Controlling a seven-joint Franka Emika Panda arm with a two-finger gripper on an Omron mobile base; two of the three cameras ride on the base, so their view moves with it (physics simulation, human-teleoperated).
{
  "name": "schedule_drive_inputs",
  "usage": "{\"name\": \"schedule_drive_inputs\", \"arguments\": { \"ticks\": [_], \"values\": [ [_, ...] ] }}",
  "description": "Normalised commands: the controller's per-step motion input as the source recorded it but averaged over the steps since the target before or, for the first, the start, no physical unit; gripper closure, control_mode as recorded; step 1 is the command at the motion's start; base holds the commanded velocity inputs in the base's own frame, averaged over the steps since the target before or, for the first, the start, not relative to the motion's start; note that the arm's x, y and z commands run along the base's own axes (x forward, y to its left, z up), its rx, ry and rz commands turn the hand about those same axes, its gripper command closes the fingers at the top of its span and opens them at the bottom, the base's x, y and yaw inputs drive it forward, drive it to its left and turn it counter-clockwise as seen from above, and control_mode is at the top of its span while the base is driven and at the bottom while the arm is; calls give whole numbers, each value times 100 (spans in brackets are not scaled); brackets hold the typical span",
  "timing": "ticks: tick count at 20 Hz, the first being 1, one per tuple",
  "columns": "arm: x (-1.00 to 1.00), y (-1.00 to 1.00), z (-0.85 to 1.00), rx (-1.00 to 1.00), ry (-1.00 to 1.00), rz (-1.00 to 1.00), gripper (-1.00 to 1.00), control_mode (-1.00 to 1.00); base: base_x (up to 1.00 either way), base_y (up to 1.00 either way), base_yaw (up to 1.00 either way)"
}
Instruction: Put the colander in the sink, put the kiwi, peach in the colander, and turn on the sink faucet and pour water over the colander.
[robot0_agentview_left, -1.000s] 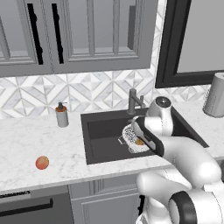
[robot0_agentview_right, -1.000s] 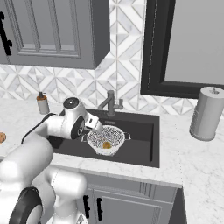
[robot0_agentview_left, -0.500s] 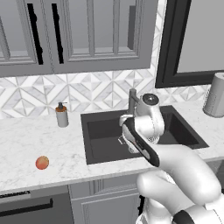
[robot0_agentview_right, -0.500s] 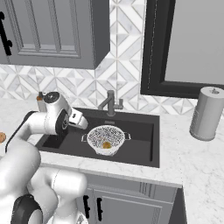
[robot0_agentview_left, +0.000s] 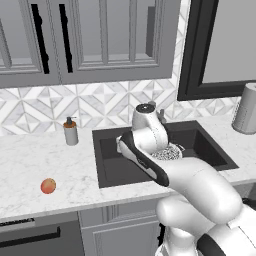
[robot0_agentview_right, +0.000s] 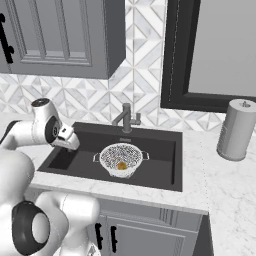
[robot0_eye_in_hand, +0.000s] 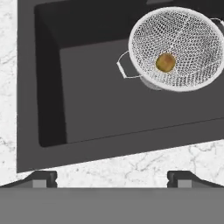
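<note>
The white mesh colander (robot0_agentview_right: 121, 159) stands in the dark sink (robot0_agentview_right: 160, 150), right of its middle, with the kiwi (robot0_agentview_right: 121, 165) lying in its bottom. In the hand view the colander (robot0_eye_in_hand: 177, 48) and kiwi (robot0_eye_in_hand: 165, 62) sit at the upper right. My gripper (robot0_eye_in_hand: 113, 179) hovers over the sink's left front edge, open, with nothing between its fingertips (robot0_eye_in_hand: 41, 178). In the right base view the gripper (robot0_agentview_right: 70, 142) is well left of the colander. The peach (robot0_agentview_left: 48, 186) rests on the counter far left of the sink (robot0_agentview_left: 110, 165). The faucet (robot0_agentview_right: 126, 117) stands behind the basin.
A soap-pump bottle (robot0_agentview_left: 71, 132) stands on the marble counter (robot0_agentview_left: 30, 160) left of the sink. A paper towel roll (robot0_agentview_right: 235, 129) stands on the counter at the right. Grey cabinets hang above. My own arm covers much of the sink in the left base view.
The arm has swung left, away from the colander toward the sink's left side. The gripper stays open. The kiwi remains in the colander.
</note>
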Motion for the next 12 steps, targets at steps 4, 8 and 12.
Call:
{"name": "schedule_drive_inputs", "arguments": {
  "ticks": [4,8,12],
  "values": [
    [-10,65,0,0,26,0,-100,-100,0,0,0],
    [-5,63,-8,0,14,0,-100,-100,0,0,0],
    [-1,60,-17,0,0,0,-100,-100,0,0,0]
  ]
}}
